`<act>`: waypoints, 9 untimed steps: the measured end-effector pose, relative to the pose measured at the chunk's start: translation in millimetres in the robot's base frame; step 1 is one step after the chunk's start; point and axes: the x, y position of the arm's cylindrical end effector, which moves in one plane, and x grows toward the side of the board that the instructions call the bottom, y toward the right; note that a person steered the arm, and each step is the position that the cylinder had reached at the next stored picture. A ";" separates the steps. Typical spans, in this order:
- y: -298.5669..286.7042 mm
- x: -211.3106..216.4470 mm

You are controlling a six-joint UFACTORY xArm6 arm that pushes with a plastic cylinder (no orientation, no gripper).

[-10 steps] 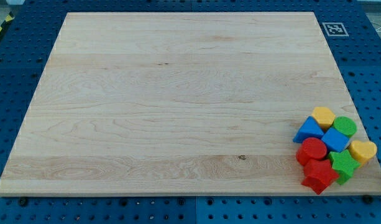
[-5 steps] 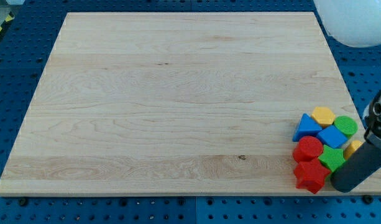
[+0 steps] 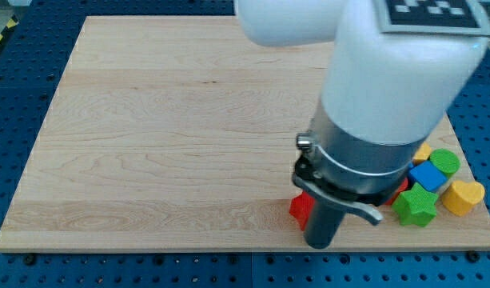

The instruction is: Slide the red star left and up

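**Red star mostly hidden behind the rod, low and right of centre**

Only a small red wedge of the red star shows, poking out on the left of the dark rod in the lower right part of the frame; its star outline cannot be made out here. My tip sits at the rod's bottom end, just below and to the right of that red piece, seemingly touching it, though contact is hard to confirm. There are no fingers on this rig, only the straight rod, so there is no open or closed state to tell.

The arm's white housing and grey collar fill the upper right of the frame and cover part of the block cluster. To the right of the rod lie a green star, a blue block, a green cylinder, a yellow heart-like block and a sliver of another yellow block. All look like matte painted solids.

The counter is pale wood with fine grain, resting on a blue perforated base. The red star lies near the counter's bottom edge, with bare wood stretching left and up of it.
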 end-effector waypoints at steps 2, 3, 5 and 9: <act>-12.0 -59.3; -4.0 -91.2; -1.8 -75.8; 43.5 -38.8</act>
